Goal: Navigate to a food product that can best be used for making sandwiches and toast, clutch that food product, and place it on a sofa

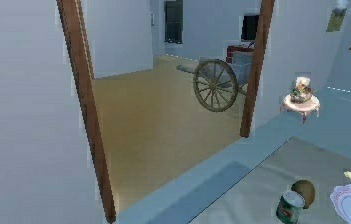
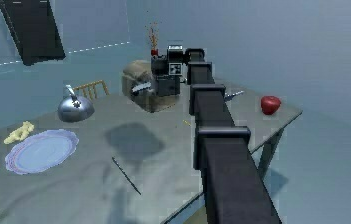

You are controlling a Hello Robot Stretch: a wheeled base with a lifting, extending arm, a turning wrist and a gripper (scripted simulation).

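Our dark square arm (image 2: 218, 130) reaches across the grey desk (image 2: 153, 150); pincer (image 2: 155, 80) is at the brown rounded bread loaf (image 2: 136, 75), up in the air above the desk nr the silver kettle (image 2: 75, 105). We can't tell pincer's opening, but it's got hold of the loaf.

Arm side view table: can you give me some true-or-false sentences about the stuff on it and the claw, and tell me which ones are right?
1. A red apple lies on the table. True.
2. The kettle is bright green. False: it is silvery.
3. The plate is pale purple. True.
4. The claw lifts the apple in the air. False: the apple lies on the table, apart from the claw. The claw holds a brown loaf above the table.
5. A yellowish thing lies near the plate. True.
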